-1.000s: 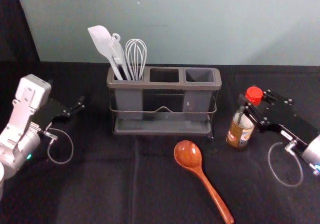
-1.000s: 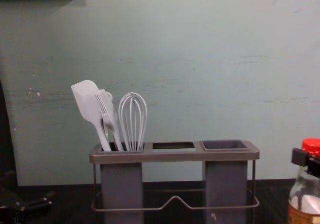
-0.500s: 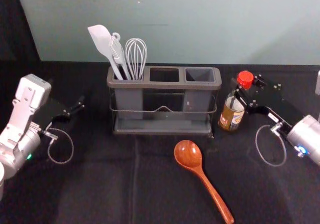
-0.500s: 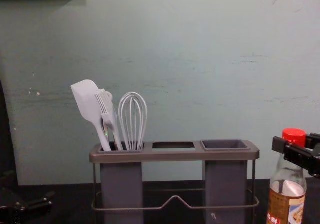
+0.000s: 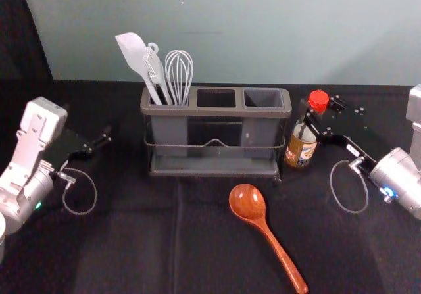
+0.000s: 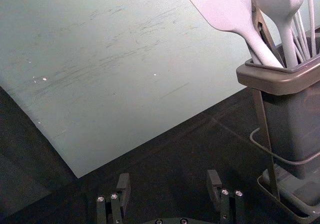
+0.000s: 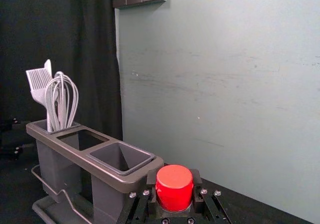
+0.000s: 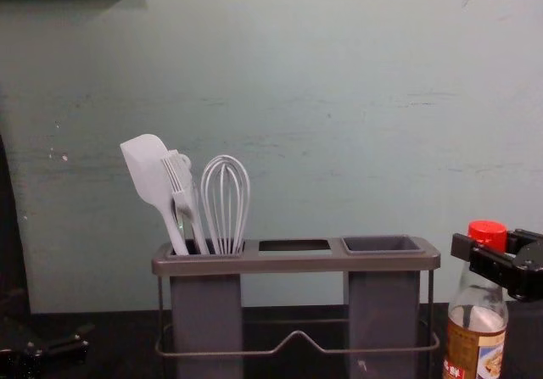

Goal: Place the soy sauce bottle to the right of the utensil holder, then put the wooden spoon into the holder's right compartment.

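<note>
- Soy sauce bottle (image 8: pixel 475 341): clear glass with a brown printed label and red cap (image 8: pixel 488 233), near-upright, just beside the holder's right end; whether its base touches the table cannot be told.
- Handling: probably fairly heavy, rigid, smooth, slippery if wet, breakable if dropped; best held squarely around the neck just below the cap and released only once the base is flat.
- Right gripper (image 7: pixel 173 178): pinches the bottle at cap and neck, a finger on either side. Setting down appears to be the step in hand.
- Wooden spoon (image 5: pixel 248 203): reddish-brown, glossy, lying before the holder; likely light and stiff, best taken by the slim handle (image 5: pixel 279 251).
- Utensil holder (image 5: pixel 217 114): grey plastic, wire-railed. The right compartment (image 5: pixel 263 99), a square cup, awaits the spoon.
- Left compartment (image 8: pixel 206 311): contains a pale flat spatula (image 8: pixel 150 171), a bristled brush (image 8: pixel 181 188) and a looped whisk (image 8: pixel 225 205), leaning within it.
- Left gripper (image 6: pixel 168 180): idle, fingers spread, to the holder's left.
</note>
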Controlling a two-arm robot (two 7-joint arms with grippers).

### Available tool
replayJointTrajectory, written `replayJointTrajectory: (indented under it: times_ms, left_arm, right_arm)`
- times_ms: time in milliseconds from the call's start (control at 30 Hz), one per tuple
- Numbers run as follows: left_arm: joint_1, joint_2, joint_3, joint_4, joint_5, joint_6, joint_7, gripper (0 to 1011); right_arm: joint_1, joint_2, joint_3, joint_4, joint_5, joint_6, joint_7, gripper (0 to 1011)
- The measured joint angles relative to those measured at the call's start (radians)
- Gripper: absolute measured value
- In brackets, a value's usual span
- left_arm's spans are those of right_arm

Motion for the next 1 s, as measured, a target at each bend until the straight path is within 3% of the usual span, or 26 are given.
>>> replayJointTrajectory:
  times_ms: [500,600,1000]
  left_arm:
    - [0.000,0.000,0.000,0.000,0.000,0.000,0.000,1005]
    - [0.000,0.000,0.000,0.000,0.000,0.000,0.000,1005]
    - [0.000,0.000,0.000,0.000,0.000,0.000,0.000,1005]
  right_arm:
    - [0.001,-0.009,0.003,0.011,0.009,-0.001,0.005,387]
    - [0.000,-0.012,0.004,0.012,0.013,-0.001,0.007,440]
    - [-0.015,-0.013,0.022,-0.018,0.035,0.000,0.002,835]
